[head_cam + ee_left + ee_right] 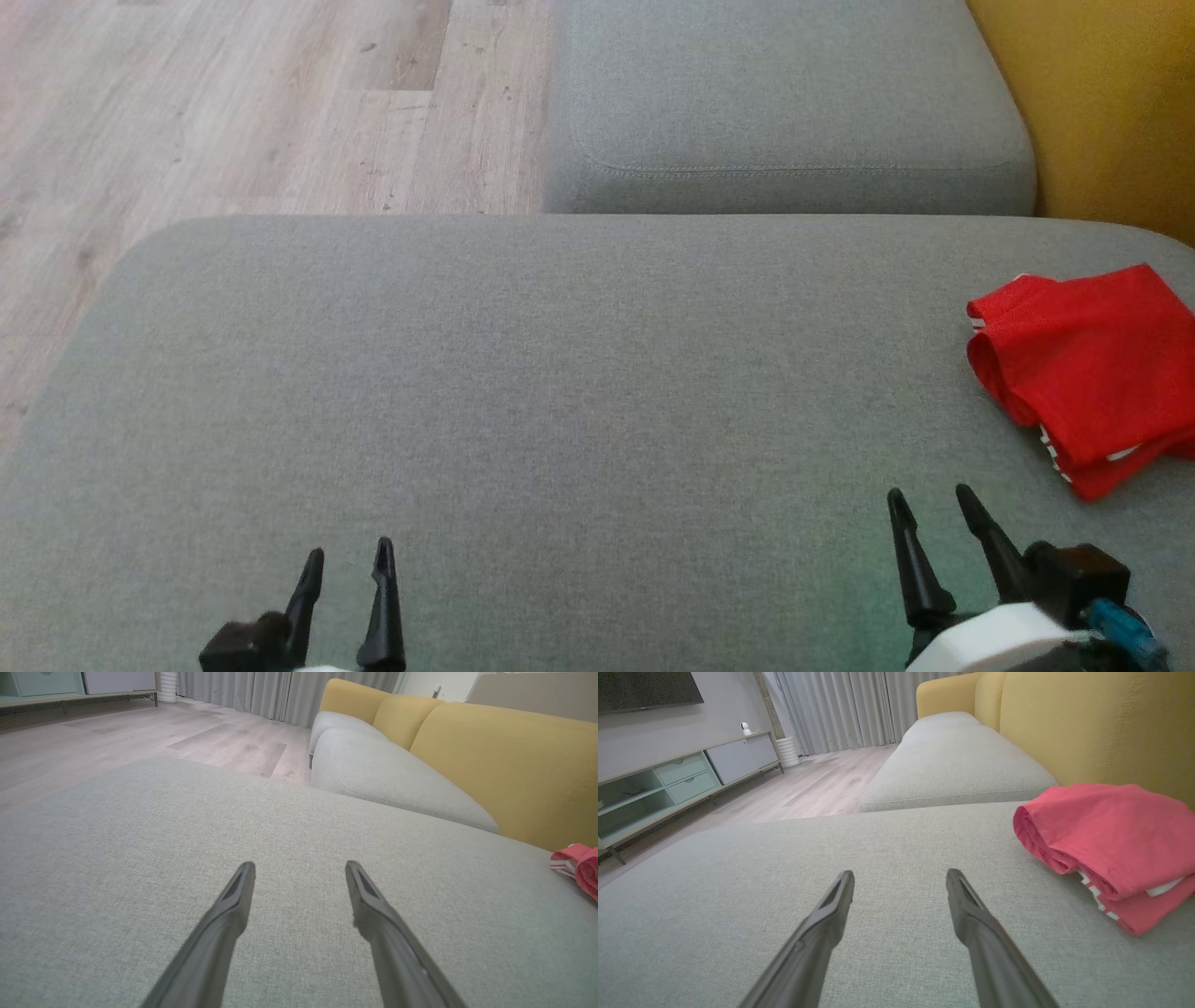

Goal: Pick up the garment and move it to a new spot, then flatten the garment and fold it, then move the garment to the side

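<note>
Grey woven sofa cushion (560,373) is our whole work surface, with a second grey seat cushion (784,93) beyond it, a yellow backrest (1111,103) on the right and pale wood-plank floor (233,93) on the left. Across the room we can see grey curtains (840,704), a low cabinet (682,774) with mint drawers and a dark TV (644,688) on the wall. Our red garment (1092,364) lies folded at the cushion's right side near the backrest, partly cut off by the head view's edge. Its rounded fold faces the cushion's middle and runs from far-left to near-right. The only markings we can make out are white striped trim at the near edge and the far-left corner, and a white patch near the near edge. Left tool (350,549) and right tool (929,491) both hang over the near part of the cushion, fingers spread wide and holding nothing, the right one near the garment but apart from it.
</note>
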